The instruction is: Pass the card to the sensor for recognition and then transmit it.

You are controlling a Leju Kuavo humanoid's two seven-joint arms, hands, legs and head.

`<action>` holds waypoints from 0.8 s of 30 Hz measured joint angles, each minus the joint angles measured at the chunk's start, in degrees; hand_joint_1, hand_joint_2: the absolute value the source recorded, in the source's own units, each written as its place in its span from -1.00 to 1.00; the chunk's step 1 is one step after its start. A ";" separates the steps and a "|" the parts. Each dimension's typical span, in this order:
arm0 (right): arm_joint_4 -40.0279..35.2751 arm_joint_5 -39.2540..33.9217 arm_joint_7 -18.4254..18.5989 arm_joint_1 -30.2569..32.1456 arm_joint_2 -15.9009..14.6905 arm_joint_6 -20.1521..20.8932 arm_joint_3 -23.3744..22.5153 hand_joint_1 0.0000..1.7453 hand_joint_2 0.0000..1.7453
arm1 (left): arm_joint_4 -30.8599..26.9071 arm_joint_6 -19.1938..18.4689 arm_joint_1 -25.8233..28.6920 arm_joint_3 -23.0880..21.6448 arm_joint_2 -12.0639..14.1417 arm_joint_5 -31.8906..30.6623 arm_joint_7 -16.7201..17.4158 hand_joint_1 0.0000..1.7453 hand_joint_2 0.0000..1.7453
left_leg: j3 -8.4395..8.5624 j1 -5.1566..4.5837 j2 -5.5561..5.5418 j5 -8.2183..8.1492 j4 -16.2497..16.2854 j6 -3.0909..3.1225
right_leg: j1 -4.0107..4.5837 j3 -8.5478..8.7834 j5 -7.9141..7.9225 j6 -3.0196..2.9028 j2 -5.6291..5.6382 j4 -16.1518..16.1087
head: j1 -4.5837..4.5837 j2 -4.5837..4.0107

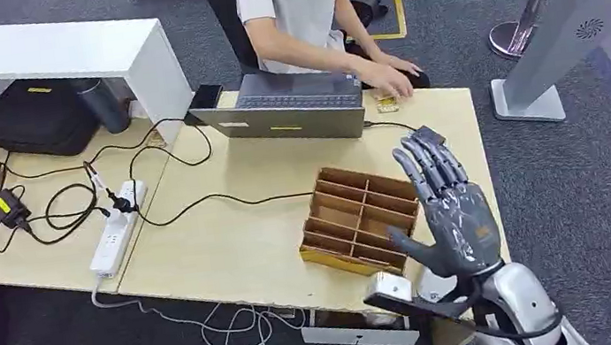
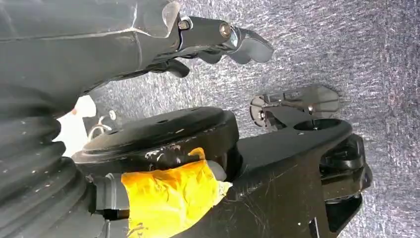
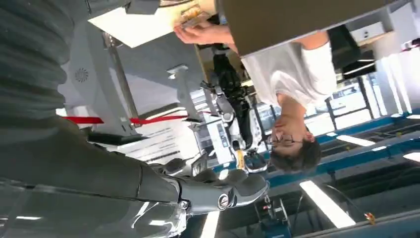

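Note:
A small yellowish card point(image 1: 387, 105) lies on the table's far edge beside the laptop, with a person's hand point(image 1: 390, 81) resting just over it. In the right wrist view the same card point(image 3: 192, 17) shows at the person's fingers point(image 3: 200, 32). My right hand point(image 1: 447, 207) is raised over the table's right side, fingers straight and apart, holding nothing; its thumb point(image 3: 233, 191) sticks out free. A small black device point(image 1: 428, 133) on a cable sits just beyond my fingertips, partly hidden. My left hand point(image 2: 223, 39) hangs over the carpet with nothing in it.
A brown cardboard divider box point(image 1: 360, 217) stands left of my right hand. A grey laptop point(image 1: 293, 104) sits in front of the seated person point(image 1: 289, 5). A power strip point(image 1: 117, 226) and cables lie on the table's left part. A white kiosk stand point(image 1: 548, 42) rises on the right.

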 joint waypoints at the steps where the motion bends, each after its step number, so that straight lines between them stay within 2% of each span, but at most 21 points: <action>1: -1.27 0.17 -0.19 1.64 -0.41 -0.43 0.04 -1.00 1.00 | 0.00 -0.02 0.00 0.06 0.02 0.04 0.00 -1.00 1.00 | 0.00 0.00 0.00 0.00 0.00 0.00 | 0.00 0.00 0.00 0.00 0.01 0.00 | 0.00 0.00; 6: -6.92 2.27 -0.87 9.85 -1.81 -3.16 1.13 -1.00 1.00 | 0.00 -0.17 -0.01 0.48 0.09 0.09 0.02 -1.00 1.00 | -0.01 0.00 0.03 -0.02 -0.02 -0.01 | 0.00 -0.02 -0.01 0.00 0.02 0.00 | 0.00 0.00; 10: -7.28 3.58 -0.81 13.91 -1.81 -4.02 3.23 -1.00 1.00 | 0.00 -0.52 -0.05 0.50 0.20 -0.20 0.35 -1.00 1.00 | -0.02 0.01 0.05 -0.06 -0.05 -0.07 | 0.01 -0.02 -0.02 -0.01 0.05 0.00 | 0.00 -0.02; 17: -0.22 4.30 0.04 14.07 -0.18 -3.91 6.93 -1.00 1.00 | 0.00 -0.87 -0.20 0.50 0.48 -1.05 0.76 -1.00 1.00 | 0.00 0.02 0.08 -0.01 -0.05 -0.10 | 0.02 0.01 0.00 -0.02 0.05 0.02 | 0.00 0.00; 24: 5.84 6.99 3.06 11.44 0.94 -3.78 9.05 -1.00 1.00 | 0.00 -0.98 -0.37 0.50 0.55 -1.49 1.60 -1.00 1.00 | 0.02 0.02 0.08 0.01 -0.04 -0.07 | 0.02 0.03 0.02 -0.03 0.06 0.02 | 0.00 0.00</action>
